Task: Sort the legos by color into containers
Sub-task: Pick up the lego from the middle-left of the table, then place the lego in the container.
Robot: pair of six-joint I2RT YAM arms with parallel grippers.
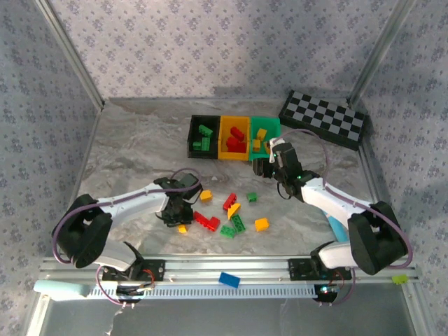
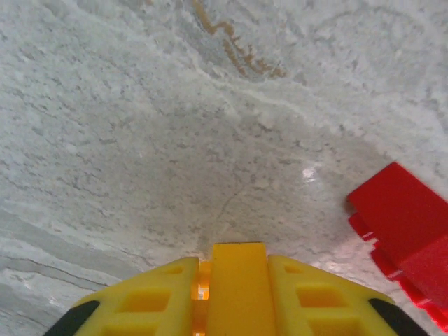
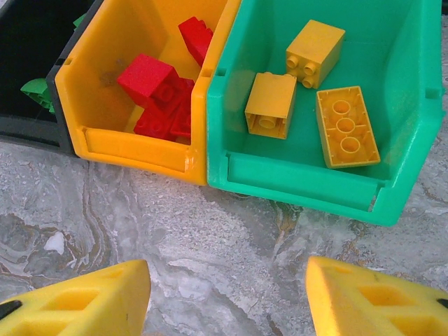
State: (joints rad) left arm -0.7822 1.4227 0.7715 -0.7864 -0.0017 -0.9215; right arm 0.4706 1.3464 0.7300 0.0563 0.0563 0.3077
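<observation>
Clamping a yellow lego (image 2: 239, 294) at its frame's bottom centre: left gripper (image 2: 238, 257), jaws closed on it; red lego (image 2: 406, 224) at right edge. Loose legos (image 1: 231, 213) mid-frame overhead. Right gripper (image 3: 227, 276), fingers apart and empty, before yellow bin (image 3: 126, 143) (red bricks (image 3: 150, 80)) and green bin (image 3: 301, 178) (yellow bricks (image 3: 269, 105)); black bin (image 3: 31, 129) upper left.

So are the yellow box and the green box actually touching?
Touching. The right wrist view shows the yellow box and the green box pressed wall to wall, with no gap between them.
</observation>
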